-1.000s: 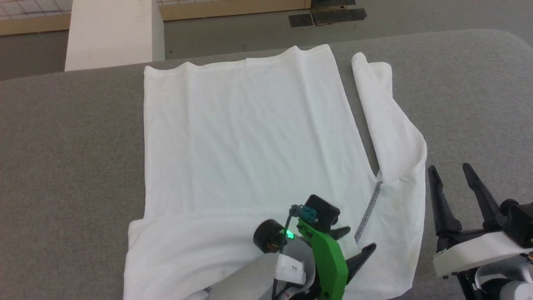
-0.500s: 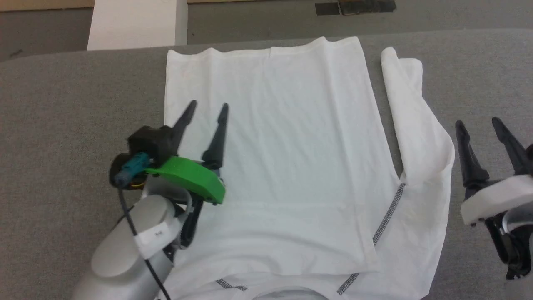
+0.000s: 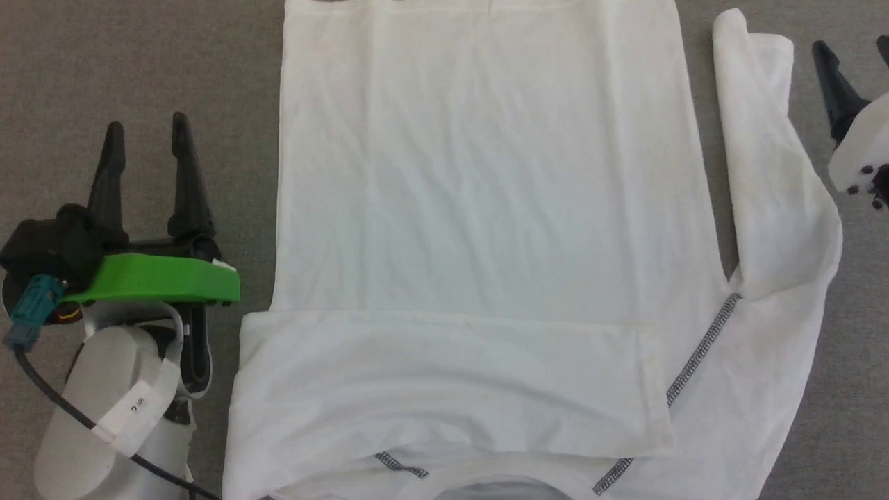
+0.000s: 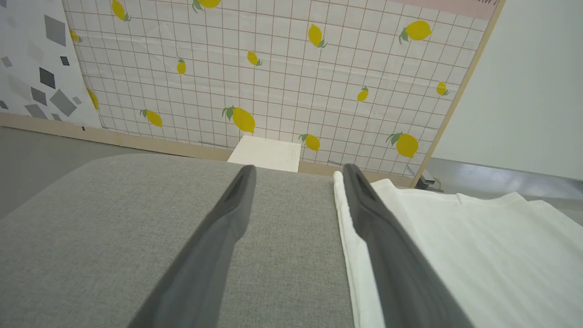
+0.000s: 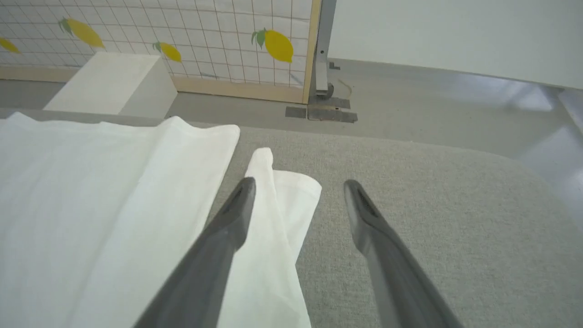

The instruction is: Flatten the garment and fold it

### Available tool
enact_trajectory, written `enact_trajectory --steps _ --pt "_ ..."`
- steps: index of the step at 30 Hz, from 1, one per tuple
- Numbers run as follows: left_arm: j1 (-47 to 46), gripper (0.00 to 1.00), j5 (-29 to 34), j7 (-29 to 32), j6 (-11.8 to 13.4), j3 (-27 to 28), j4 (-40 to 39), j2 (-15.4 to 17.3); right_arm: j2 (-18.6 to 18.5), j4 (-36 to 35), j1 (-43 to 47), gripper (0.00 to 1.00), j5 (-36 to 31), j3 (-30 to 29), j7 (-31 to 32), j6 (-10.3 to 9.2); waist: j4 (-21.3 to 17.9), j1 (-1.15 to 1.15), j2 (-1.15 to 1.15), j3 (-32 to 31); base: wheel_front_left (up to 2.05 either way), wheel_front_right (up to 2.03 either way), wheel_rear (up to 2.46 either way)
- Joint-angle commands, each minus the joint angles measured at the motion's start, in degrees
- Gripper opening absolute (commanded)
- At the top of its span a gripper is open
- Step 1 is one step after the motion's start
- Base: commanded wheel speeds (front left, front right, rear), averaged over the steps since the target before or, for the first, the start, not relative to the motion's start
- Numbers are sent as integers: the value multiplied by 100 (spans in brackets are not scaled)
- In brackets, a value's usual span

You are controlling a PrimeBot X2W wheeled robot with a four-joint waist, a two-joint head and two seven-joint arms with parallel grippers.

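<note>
the thin white fabric t-shirt with grey zigzag seams lies flat on the grey cloth counter, one sleeve folded across the chest. the left gripper and right gripper flank it, fingers wide and empty, the right seemingly placed to take the outstretched sleeve.

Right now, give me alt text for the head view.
A white garment lies flat on a grey table, one sleeve folded across it. The open left gripper is beside its left edge, the open right gripper past its right edge.

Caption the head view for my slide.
White garment spread on the grey surface, left hand and right hand open alongside.
</note>
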Motion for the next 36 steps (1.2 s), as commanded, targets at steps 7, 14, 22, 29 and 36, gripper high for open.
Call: enact_trajectory --steps 7,14,22,29,36 --pt "126 100 452 -27 -303 648 -281 -456 -227 612 -976 100 -52 122 679 -9 538 -1 0 973 0 0 0" --pt "123 100 711 -28 -615 1045 -328 -847 -445 812 -1449 100 -88 326 1131 -9 680 -1 0 1202 0 0 0" --pt "93 100 1009 -28 -923 1388 -321 -1132 -535 734 -1640 0 -144 493 1530 -9 694 -1 0 1273 0 0 0" --pt "119 100 1198 -28 -1117 1581 -192 -1287 -523 611 -1510 0 -153 335 997 -9 632 -1 0 1077 0 0 0" --pt "355 100 1330 -28 -1290 1739 41 -1392 -321 77 -570 0 119 -435 -13 -9 447 -1 0 316 0 0 0"
